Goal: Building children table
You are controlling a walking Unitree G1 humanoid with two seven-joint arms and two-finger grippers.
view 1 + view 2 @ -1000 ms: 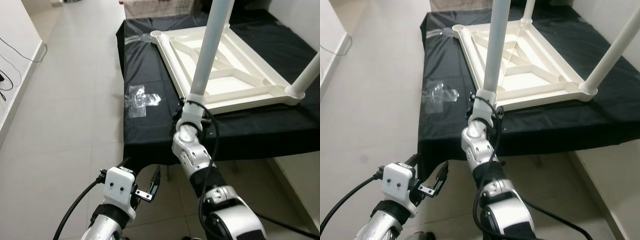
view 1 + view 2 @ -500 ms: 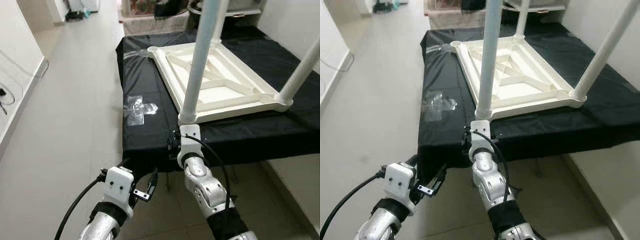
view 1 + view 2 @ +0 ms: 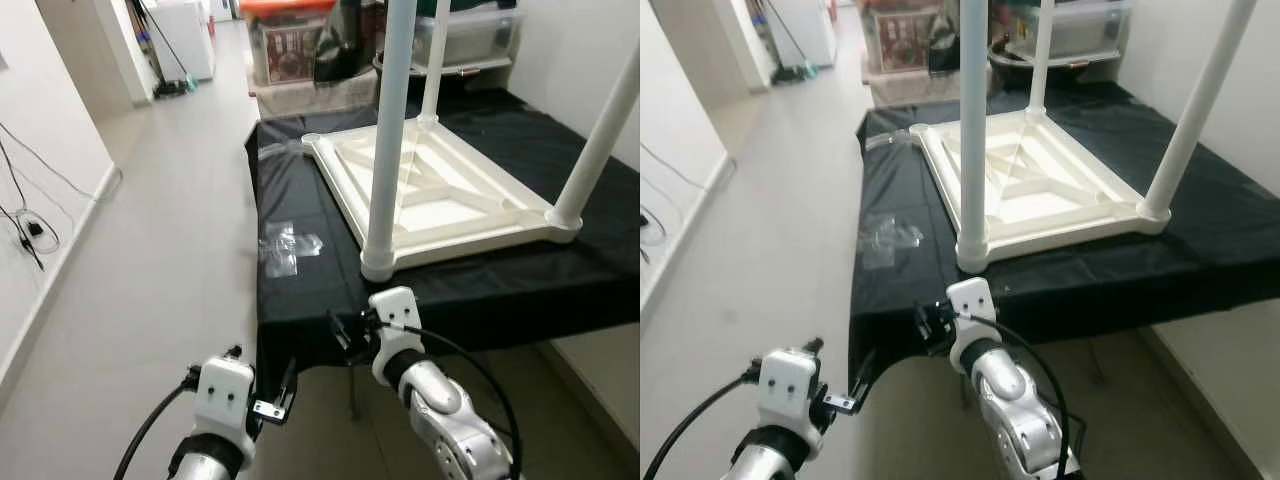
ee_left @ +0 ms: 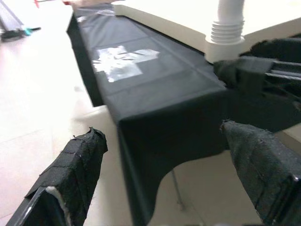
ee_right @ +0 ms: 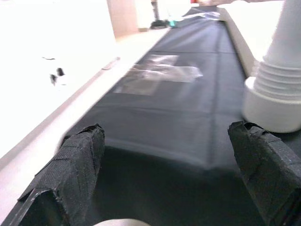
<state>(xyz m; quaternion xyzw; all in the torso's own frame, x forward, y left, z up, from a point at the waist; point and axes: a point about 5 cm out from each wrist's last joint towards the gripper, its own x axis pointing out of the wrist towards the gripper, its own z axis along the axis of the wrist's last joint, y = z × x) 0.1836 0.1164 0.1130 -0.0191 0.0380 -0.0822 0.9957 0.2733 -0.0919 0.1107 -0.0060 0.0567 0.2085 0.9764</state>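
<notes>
The white children's table top (image 3: pixel 440 195) lies upside down on a black-clothed table (image 3: pixel 300 290). Three white legs stand up from it: the near left leg (image 3: pixel 385 150), a right leg (image 3: pixel 600 140) and a far leg (image 3: pixel 432 60). Its far left corner socket (image 3: pixel 311 140) holds no leg. My right gripper (image 3: pixel 345 332) hangs open just in front of the cloth's front edge, a little short of the near left leg's ribbed base (image 5: pixel 277 94). Lower left, my left gripper (image 3: pixel 265 385) is open too, facing the cloth's corner (image 4: pixel 141 122).
A cross of clear tape lies on the cloth left of the table top. Storage boxes (image 3: pixel 300 45) stand behind the table and a white appliance (image 3: pixel 185 35) at the far end. Cables (image 3: pixel 25 225) hang on the left wall. Pale floor (image 3: pixel 150 260) runs along the left.
The camera has lifted and pulled back. My right gripper has come off the near left leg's base and drawn back to the cloth's front edge. The left arm has barely moved.
</notes>
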